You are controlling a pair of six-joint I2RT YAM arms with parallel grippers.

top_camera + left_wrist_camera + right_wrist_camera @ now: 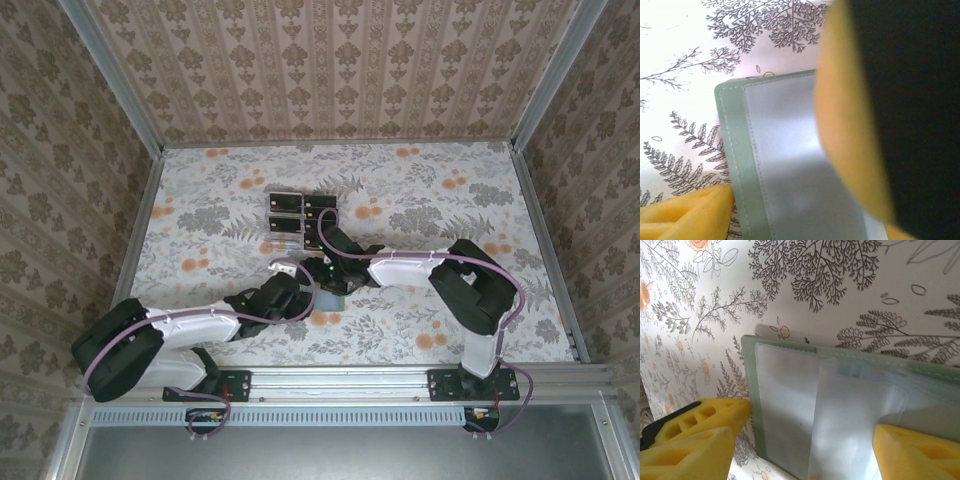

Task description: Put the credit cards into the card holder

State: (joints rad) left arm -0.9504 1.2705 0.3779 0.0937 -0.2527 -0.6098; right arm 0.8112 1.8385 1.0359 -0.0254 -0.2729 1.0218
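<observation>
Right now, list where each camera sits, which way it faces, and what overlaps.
Top external: above and behind the bases, looking down at the table; both arms, credit cards.
Left wrist: close above the card holder, facing down; left gripper straddles its edge.
Right wrist: close above it too; right gripper straddles it.
Shared: both wrist views see the card holder's stitched corner.

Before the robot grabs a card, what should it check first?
1. The card holder lies flat on the table, inside facing up: ok.
2. The left pincer is at the holder, fingers apart, one finger at its edge: ok.
3. The right pincer is free, with no card between its fingers: ok.
4. The credit cards sit grouped beyond both arms, nothing on top of them: ok.
5. The clear pockets are spread wide enough for a card: cannot tell.
</observation>
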